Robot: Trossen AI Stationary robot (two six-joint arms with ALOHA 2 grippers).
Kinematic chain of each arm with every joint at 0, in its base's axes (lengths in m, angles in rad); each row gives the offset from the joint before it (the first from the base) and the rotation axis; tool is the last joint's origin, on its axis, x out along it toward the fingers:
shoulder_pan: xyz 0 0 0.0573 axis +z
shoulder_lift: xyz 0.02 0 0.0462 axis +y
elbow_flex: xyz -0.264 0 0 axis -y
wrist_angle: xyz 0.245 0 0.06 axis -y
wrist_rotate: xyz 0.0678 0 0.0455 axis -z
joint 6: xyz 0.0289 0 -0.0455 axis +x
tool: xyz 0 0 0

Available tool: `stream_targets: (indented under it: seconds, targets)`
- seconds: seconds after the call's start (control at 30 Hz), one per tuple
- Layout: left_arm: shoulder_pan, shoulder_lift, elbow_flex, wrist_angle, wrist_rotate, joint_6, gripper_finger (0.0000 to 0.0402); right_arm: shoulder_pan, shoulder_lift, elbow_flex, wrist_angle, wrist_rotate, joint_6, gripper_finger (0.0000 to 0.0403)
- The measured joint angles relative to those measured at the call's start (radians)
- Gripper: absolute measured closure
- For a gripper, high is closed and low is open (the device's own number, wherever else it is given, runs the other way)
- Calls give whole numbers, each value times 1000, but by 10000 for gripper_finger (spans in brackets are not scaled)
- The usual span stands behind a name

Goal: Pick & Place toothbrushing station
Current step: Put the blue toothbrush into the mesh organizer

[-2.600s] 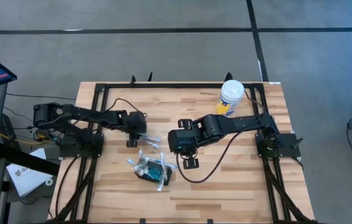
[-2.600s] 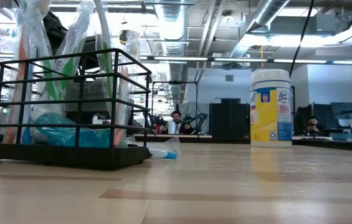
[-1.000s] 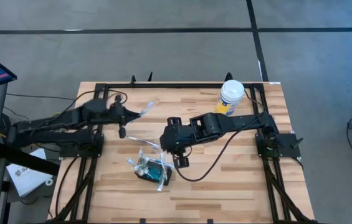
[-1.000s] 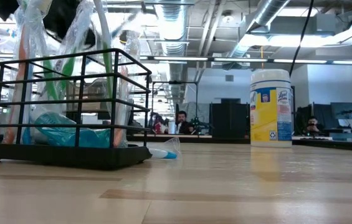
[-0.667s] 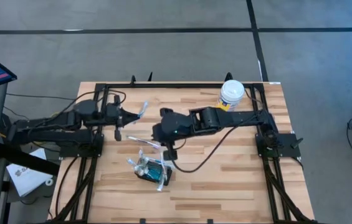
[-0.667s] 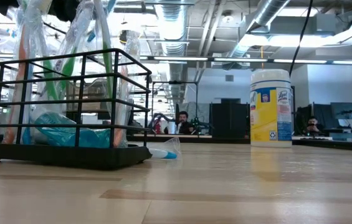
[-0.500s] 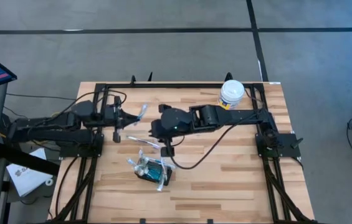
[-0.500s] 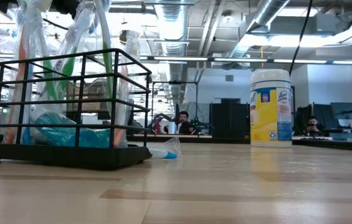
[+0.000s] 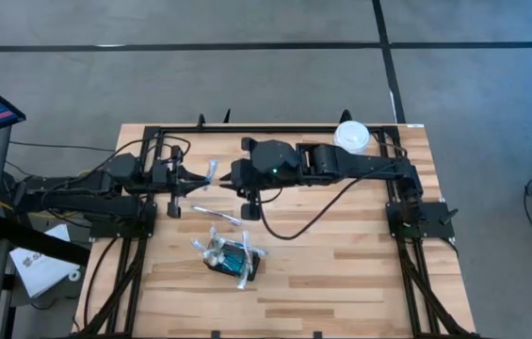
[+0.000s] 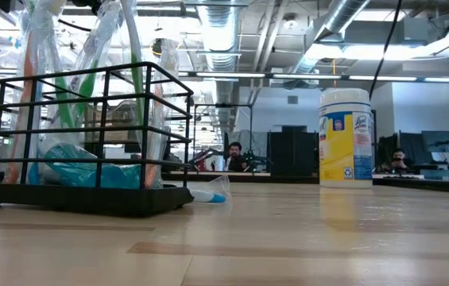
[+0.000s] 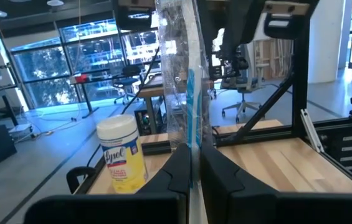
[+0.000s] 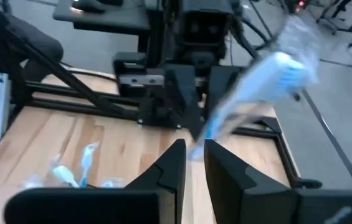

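Note:
The toothbrushing station [image 9: 231,259], a black wire holder, stands on its flat base near the table's front; in the low view the station [image 10: 89,135] holds wrapped brushes and a teal tube. My left gripper [image 9: 190,177] is shut on a wrapped toothbrush [image 9: 209,169] above the table's left half. My right gripper [image 12: 194,155] faces it from the right, fingers a narrow gap apart, just below the brush's free end [image 12: 285,65]. Another wrapped brush [image 9: 217,214] lies flat on the table. My left gripper pinches the wrapped toothbrush by one end [image 11: 194,149] between its two fingers. The fingers lie level and point toward the table's right. The brush sticks out past the fingertips, slanting upward in its clear wrapper [image 11: 179,56], clear of the table.
A white-lidded, yellow-labelled canister [image 10: 346,137] stands at the far right, partly under my right arm in the high view. Black frame rails [image 9: 275,129] run along the table's far edge and sides. Bare wood [image 9: 341,273] lies at the front right.
My right gripper has risen from above the station and gone toward the far edge and the left gripper, tipping up from pointing steeply down. My left gripper has drawn back a little toward the left edge and risen, levelling out, now holding the brush.

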Motion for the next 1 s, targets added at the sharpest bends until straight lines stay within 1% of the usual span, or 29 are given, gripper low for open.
stream_targets:
  seconds: [0.17,0.23,0.3,0.53,0.63,0.7,0.87,1.0]
  targets:
    - [0,0,0,0,-1,0,395,-15,2,0,-16,0,13,353]
    - [0,0,0,2,-1,0,395,-14,10,-2,-16,-19,21,353]
    - [0,0,0,6,-1,0,395,-4,11,-39,20,-40,33,355]
    - [0,0,0,6,-1,0,395,31,13,-307,246,-56,28,373]
    - [0,0,0,6,-1,0,395,32,-22,-412,309,-55,41,381]
    - [0,0,0,6,-1,0,395,29,-69,-484,369,-55,41,384]
    - [0,0,0,13,1,3,395,18,-224,-685,670,-69,66,386]
    - [0,4,0,22,2,5,394,19,-283,-798,829,-81,53,386]
